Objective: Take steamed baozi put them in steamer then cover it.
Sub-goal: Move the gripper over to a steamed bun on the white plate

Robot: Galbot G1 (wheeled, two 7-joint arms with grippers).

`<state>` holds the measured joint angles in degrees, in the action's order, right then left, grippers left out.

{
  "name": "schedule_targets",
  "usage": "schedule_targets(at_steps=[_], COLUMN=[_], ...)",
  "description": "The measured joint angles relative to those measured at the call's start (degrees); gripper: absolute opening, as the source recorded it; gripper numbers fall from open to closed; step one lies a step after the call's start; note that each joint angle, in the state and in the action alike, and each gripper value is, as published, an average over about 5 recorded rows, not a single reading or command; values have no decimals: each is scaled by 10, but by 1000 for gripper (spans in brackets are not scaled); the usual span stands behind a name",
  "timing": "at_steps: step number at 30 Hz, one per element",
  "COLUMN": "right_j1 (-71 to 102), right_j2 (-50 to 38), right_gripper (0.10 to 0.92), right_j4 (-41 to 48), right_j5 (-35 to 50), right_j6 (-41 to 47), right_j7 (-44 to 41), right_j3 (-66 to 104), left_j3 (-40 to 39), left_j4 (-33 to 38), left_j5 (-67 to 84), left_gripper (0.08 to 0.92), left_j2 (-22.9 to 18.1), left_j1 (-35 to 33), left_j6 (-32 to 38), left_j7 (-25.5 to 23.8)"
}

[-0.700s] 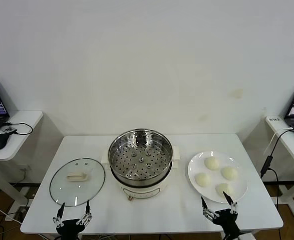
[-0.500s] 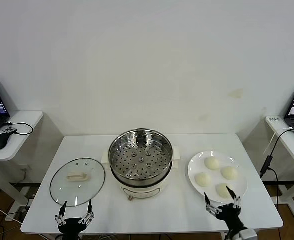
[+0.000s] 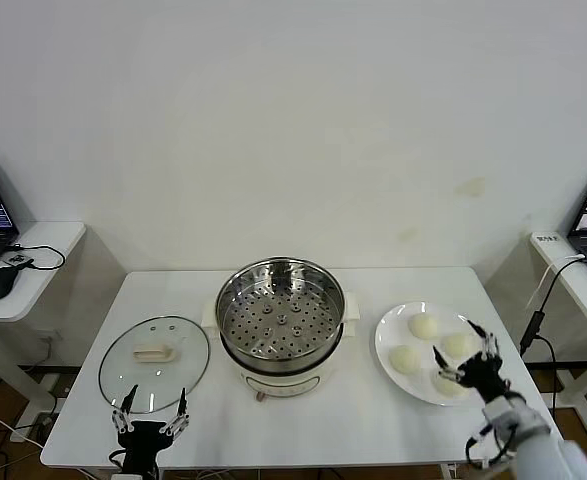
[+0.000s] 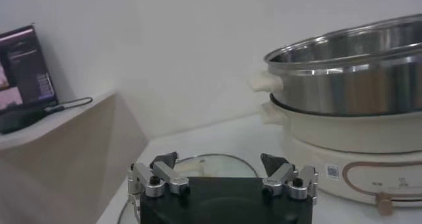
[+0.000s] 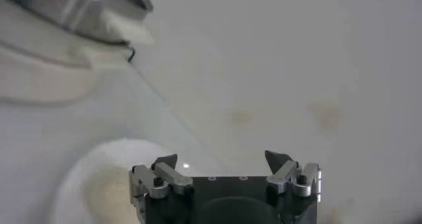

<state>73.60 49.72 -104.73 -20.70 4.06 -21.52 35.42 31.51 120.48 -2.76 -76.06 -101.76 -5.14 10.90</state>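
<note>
Four steamed baozi (image 3: 423,326) sit on the white plate (image 3: 385,340) at your right, but start with the biggest thing: the white table (image 3: 363,420) carries everything. At its middle you have the steamer (image 3: 280,325), its perforated tray bare, shiny pot on the cream base. To its left the cover (image 3: 154,363) lies flat on the table, handle up, apart from the steamer. The plate lies to the right of the steamer, just beside it. Your right pincer (image 3: 465,353) hovers over the near right part of the plate, jaws spread wide and released, right above the nearest bun and beside another — it touches neither one. Your left pincer (image 3: 155,412) waits at the near edge of the table, just in front of the cover's rim, jaws likewise spread and grasping nothing — the left wrist view (image 4: 219,169) shows it in front of the glass.
</note>
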Motion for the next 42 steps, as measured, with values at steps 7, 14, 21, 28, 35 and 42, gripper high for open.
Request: schedule_targets(at_steps=[7, 14, 21, 28, 35, 42], right_j1=[-153, -311, -458, -565, -618, -642], right_j2=[-100, -155, -165, -138, -93, -64], right_gripper=[823, 823, 823, 823, 823, 821], right_j4=[89, 167, 234, 300, 368, 421], right_j5=[0, 22, 47, 56, 49, 35], right_j6=[-17, -23, -31, -43, -51, -52], right_j7=[-98, -195, -263, -306, -327, -338], right_j3=[-113, -266, -427, -556, -634, -668], left_j3=[9, 17, 27, 35, 41, 46], left_j4=[0, 4, 8, 1, -8, -15], left_j5=[-9, -14, -15, -11, -7, -5], left_gripper=[823, 823, 823, 823, 823, 823], left_j2=[1, -2, 2, 5, 7, 10], left_j1=[2, -4, -2, 5, 11, 15], left_j6=[-4, -5, -8, -10, -13, -14], left_j7=[-9, -15, -19, -21, -24, -25])
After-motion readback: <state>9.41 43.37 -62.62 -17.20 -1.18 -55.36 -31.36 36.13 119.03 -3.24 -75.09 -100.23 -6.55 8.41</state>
